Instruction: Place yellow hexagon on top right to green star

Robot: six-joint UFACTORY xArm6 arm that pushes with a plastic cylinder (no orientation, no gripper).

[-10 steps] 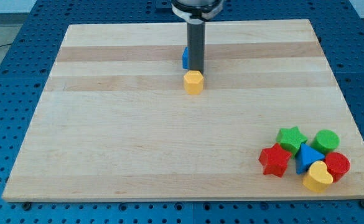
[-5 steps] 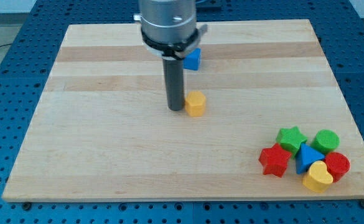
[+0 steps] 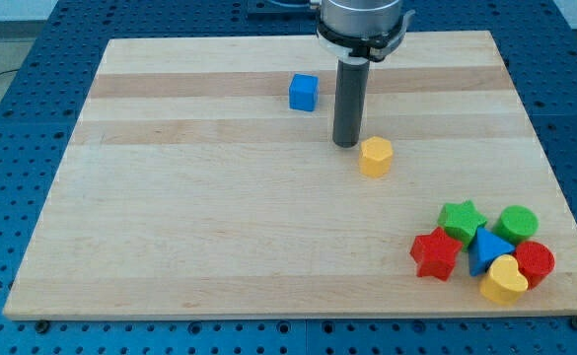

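Note:
The yellow hexagon (image 3: pixel 375 157) lies on the wooden board (image 3: pixel 170 217), right of the middle. My tip (image 3: pixel 346 144) stands just to its upper left, close to it or touching it. The green star (image 3: pixel 462 220) sits at the lower right, at the top left of a cluster of blocks, well below and to the right of the hexagon.
The cluster also holds a green cylinder (image 3: pixel 517 224), a red star (image 3: pixel 436 254), a blue triangle (image 3: pixel 487 248), a red cylinder (image 3: pixel 536 262) and a yellow heart (image 3: pixel 504 280). A blue cube (image 3: pixel 304 92) lies near the top middle.
The yellow hexagon has been pushed to the right and slightly down. My tip moved from its left side across to its upper left, farther right on the board.

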